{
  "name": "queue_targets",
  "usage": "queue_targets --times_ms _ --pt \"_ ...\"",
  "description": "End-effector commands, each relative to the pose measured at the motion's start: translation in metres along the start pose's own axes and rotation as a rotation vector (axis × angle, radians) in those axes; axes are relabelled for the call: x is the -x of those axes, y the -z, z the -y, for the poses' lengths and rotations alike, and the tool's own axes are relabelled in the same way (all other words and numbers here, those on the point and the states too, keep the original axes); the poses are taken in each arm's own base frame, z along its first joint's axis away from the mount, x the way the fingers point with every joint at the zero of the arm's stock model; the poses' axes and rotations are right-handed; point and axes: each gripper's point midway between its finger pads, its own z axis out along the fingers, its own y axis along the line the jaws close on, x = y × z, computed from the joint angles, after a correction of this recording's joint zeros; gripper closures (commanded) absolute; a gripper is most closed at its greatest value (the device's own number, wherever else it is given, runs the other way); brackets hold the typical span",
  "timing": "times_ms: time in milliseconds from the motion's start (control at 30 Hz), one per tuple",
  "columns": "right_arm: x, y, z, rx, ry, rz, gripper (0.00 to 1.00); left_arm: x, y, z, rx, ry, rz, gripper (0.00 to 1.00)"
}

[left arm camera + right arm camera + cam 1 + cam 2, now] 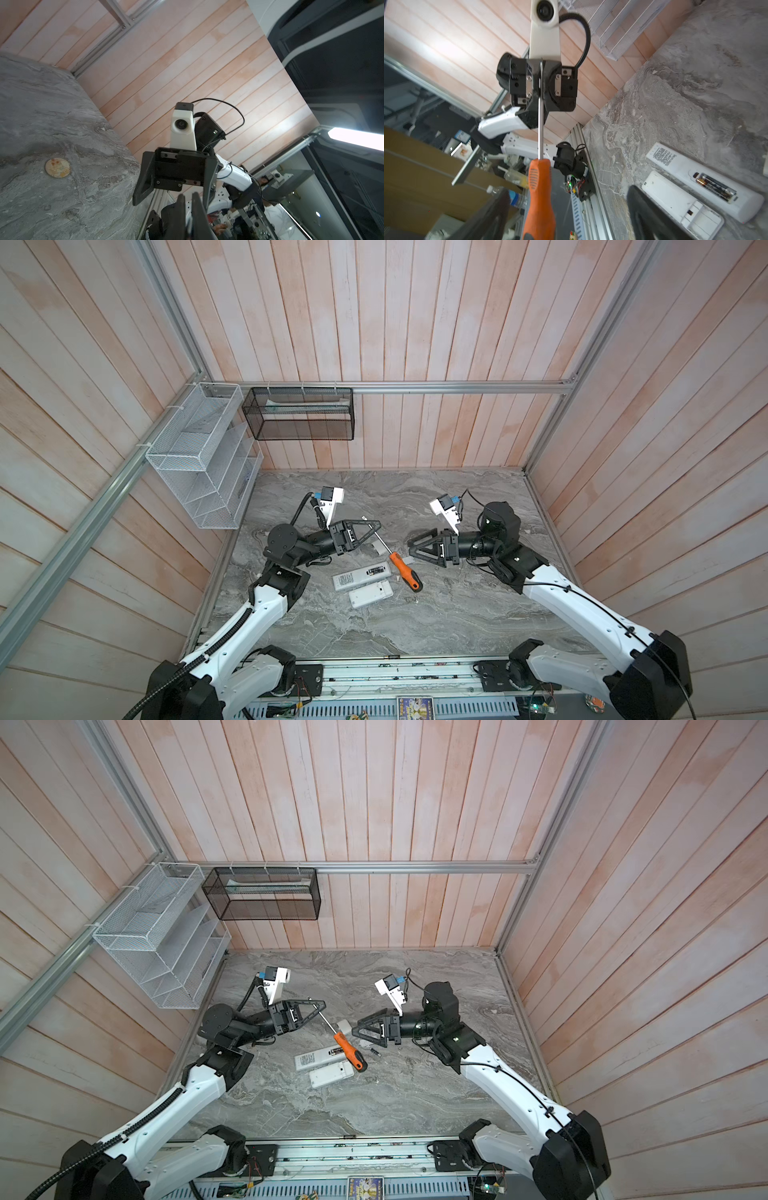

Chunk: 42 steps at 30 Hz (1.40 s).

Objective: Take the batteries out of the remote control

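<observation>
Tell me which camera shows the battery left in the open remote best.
The right wrist view: the battery lies in the remote's open compartment, close enough to show its gold end. In both top views it is only a small dark patch. The left wrist view misses it.
</observation>
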Motion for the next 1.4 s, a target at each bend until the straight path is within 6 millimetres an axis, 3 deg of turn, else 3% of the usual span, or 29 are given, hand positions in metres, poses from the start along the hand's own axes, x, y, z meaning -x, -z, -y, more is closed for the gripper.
queue_targets --times_ms 0,133,300,700,1100,1267,1367 --pt "0.020 0.011 0.012 -0.123 0.024 0.150 0.02 0.018 0.006 -0.048 0.175 0.220 0.159 1.00" --pt "0.019 0.016 0.027 -0.163 -0.025 0.225 0.02 0.026 0.022 -0.074 0.208 0.339 0.320 1.00" --pt "0.015 0.010 0.039 -0.170 -0.093 0.248 0.02 0.040 0.037 -0.074 0.233 0.335 0.448 1.00" --pt "0.019 -0.035 0.027 -0.077 -0.114 0.184 0.06 0.038 0.051 -0.081 0.256 0.352 0.515 1.00" --pt "0.020 -0.052 0.020 -0.026 -0.145 0.171 0.14 0.038 0.051 -0.081 0.239 0.355 0.513 1.00" --pt "0.020 -0.053 0.023 -0.029 -0.154 0.174 0.23 0.038 0.051 -0.078 0.233 0.352 0.513 1.00" --pt "0.020 -0.054 0.026 -0.034 -0.161 0.174 0.35 0.037 0.052 -0.078 0.236 0.353 0.511 1.00"
